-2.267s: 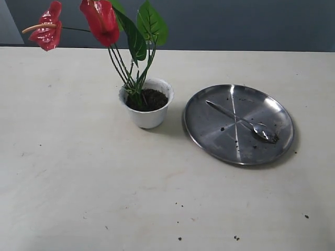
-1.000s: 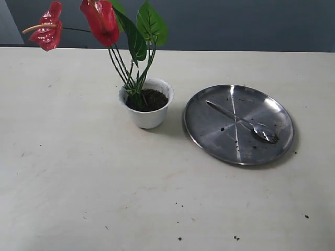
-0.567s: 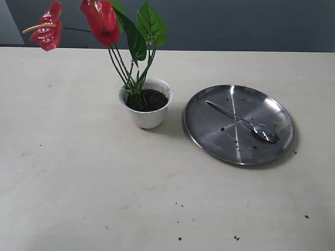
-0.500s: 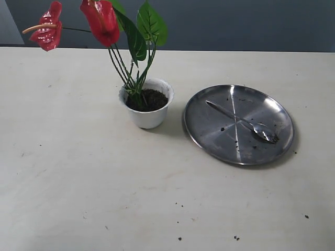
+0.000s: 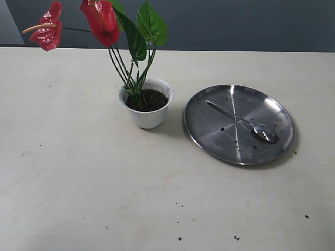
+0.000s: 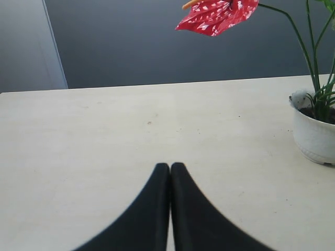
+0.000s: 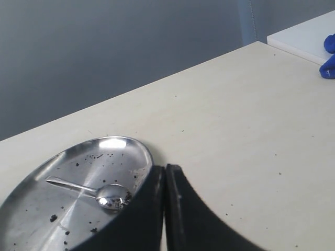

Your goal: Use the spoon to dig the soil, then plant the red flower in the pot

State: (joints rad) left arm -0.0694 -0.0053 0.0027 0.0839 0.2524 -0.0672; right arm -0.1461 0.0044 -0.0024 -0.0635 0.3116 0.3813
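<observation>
The red flower (image 5: 102, 21) stands upright in the white pot (image 5: 147, 116), its green stems rooted in the dark soil (image 5: 148, 99). In the left wrist view one bloom of the red flower (image 6: 217, 13) hangs above the table and the pot (image 6: 314, 133) sits at the side. The spoon (image 5: 246, 123) lies on the steel plate (image 5: 209, 130); the right wrist view shows the spoon (image 7: 99, 193) too. My left gripper (image 6: 170, 166) is shut and empty, apart from the pot. My right gripper (image 7: 165, 168) is shut and empty high above the table. Neither gripper shows in the exterior view.
Loose soil crumbs (image 5: 180, 238) dot the table near its front edge, and more speck the plate (image 7: 31, 219). A blue object (image 7: 328, 57) rests on a white surface beyond the table's far corner.
</observation>
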